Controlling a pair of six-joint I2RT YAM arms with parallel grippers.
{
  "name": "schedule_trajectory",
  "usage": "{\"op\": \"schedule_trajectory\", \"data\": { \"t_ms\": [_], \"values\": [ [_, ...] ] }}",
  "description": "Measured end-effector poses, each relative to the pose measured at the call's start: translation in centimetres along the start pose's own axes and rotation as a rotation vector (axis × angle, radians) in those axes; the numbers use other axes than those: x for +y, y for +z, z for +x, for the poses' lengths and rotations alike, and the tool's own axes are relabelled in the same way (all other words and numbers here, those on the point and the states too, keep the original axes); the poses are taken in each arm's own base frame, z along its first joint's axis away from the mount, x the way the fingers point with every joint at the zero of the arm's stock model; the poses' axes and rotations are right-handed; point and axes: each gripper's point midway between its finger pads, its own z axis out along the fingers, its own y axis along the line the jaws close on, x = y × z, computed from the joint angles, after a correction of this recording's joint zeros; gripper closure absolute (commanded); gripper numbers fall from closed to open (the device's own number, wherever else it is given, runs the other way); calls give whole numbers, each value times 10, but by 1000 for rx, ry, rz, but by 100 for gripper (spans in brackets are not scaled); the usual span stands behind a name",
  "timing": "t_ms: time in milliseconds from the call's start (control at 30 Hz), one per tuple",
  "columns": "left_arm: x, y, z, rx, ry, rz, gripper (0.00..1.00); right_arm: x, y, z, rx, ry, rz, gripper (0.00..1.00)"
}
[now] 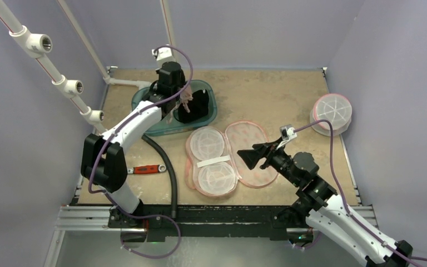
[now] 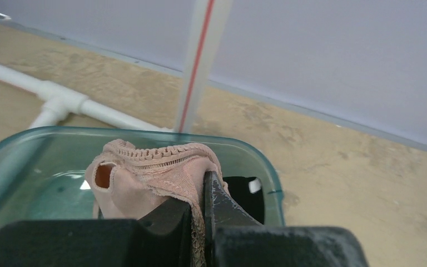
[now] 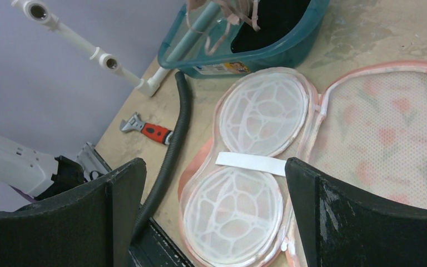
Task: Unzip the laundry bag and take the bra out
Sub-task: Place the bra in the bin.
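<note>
Pink bra (image 2: pixel 144 172) pinched in the clenched left tool (image 2: pixel 201 194), held over a teal bin (image 2: pixel 256 156) at the desk's (image 1: pixel 278 94) far side — the bag (image 1: pixel 214 161) lies unzipped mid-desk, the right tool (image 1: pixel 247 158) released above it.

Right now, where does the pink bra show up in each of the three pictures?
Top external: bra, upper centre-left, over the teal bin.
Left wrist: bra, lower centre, pinched in the left hand.
Right wrist: bra, top edge, straps dangling.
Shared landmark: teal bin, in all three.
</note>
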Motion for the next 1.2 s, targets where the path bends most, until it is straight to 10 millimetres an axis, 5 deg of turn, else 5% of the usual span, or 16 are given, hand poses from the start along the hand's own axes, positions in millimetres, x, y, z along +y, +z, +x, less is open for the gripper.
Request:
{"op": "schedule_trajectory", "data": {
  "t_ms": [133,300,433,633,767,967,1200],
  "values": [
    [-23,-1,6,33,-51,97,100,-1,3,2,9,0,3,2],
    [-27,0,7,44,-92,127,100,-1,3,1,6,-1,1,2],
    [3,13,19,62,-118,70,100,-1,4,2,4,-1,-1,3],
    [64,35,64,158,-70,-112,100,-1,4,3,9,-3,-4,2],
    [82,36,87,210,-25,-189,99,1,4,3,10,-3,-16,2],
    [102,34,101,247,9,-263,58,2,4,4,11,-3,-23,2],
    [109,26,105,271,31,-282,40,1,4,6,14,-3,-20,2]
  ]
}}
